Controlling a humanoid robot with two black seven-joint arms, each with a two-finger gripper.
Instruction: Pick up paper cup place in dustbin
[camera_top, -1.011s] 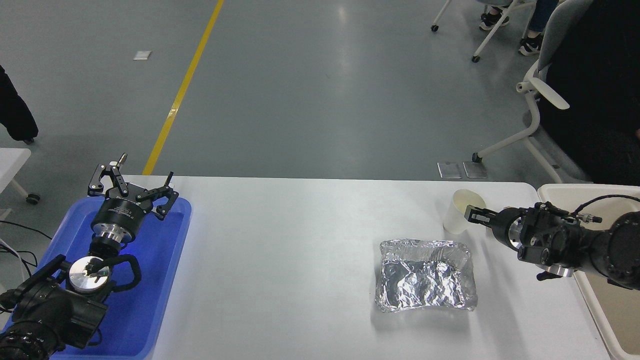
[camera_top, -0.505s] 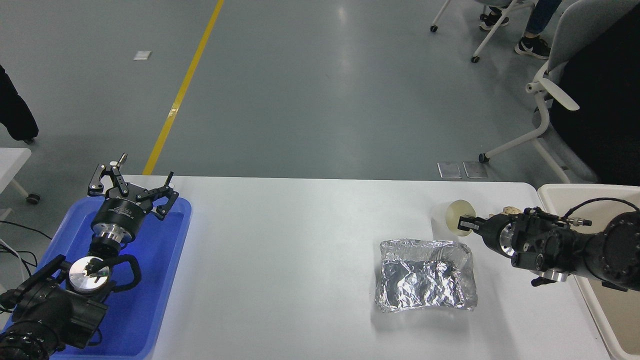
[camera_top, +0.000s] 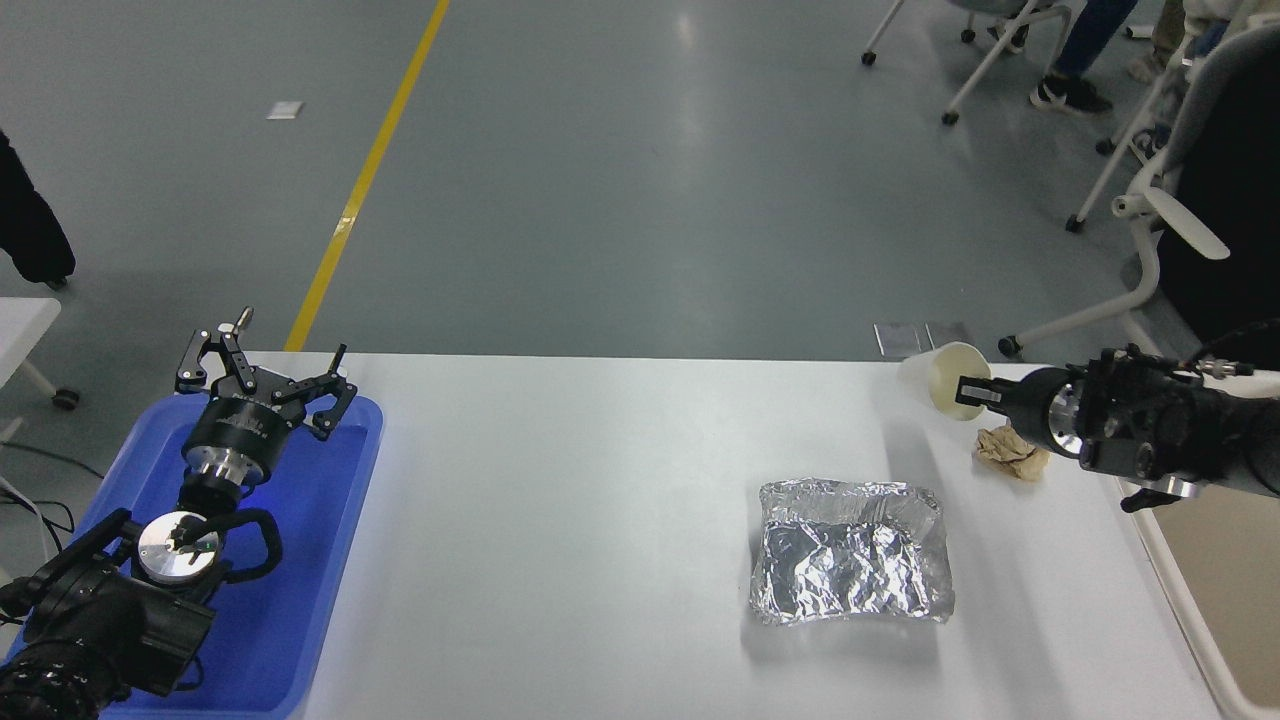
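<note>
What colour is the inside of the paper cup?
Cream, seen in the head view: the paper cup is tipped sideways in the right gripper.

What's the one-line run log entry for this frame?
phase: carry | right gripper: shut on paper cup, tilted, off table | dustbin: right edge | left gripper: parked over blue tray

I see a shiny foil tray (camera_top: 851, 551) sitting on the white table (camera_top: 600, 520). A crumpled brown paper ball (camera_top: 1010, 451) lies just past the foil tray, up and to its right. A blue tray (camera_top: 310, 560) sits far to the left of the foil tray. Beyond the table, a yellow line (camera_top: 365, 175) runs along the grey floor, and white chairs (camera_top: 1150, 230) stand far off to the right.
</note>
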